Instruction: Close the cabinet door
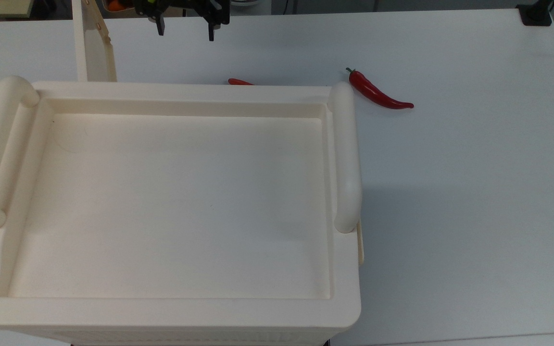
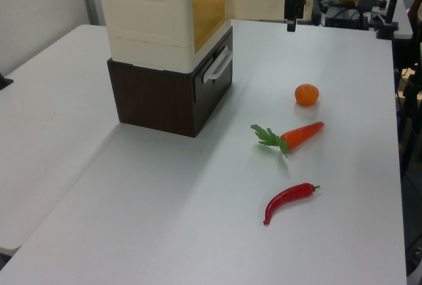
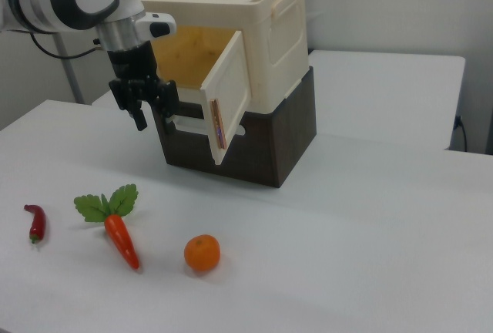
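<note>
The cabinet point(image 3: 269, 25) is a cream box with two bar handles, standing on a dark brown drawer base. Its cabinet door point(image 3: 227, 105) stands swung out, showing the yellowish inside. In the top view the cabinet door point(image 1: 93, 48) juts from the cabinet's point(image 1: 171, 202) far left corner. My gripper point(image 3: 155, 112) hangs open and holds nothing. It is just off the door's free edge, on the right view's left, in front of the opening. In the top view the gripper point(image 1: 185, 32) lies right of the door. The left view has the gripper point(image 2: 291, 20) beyond the cabinet point(image 2: 158, 21).
On the white table lie an orange point(image 3: 202, 253), a carrot point(image 3: 119, 237) and a red chilli point(image 3: 35, 223), all in front of the cabinet. A white drawer handle point(image 3: 185, 125) sticks out below the opening. In the top view the chilli point(image 1: 378, 91) lies right of the cabinet.
</note>
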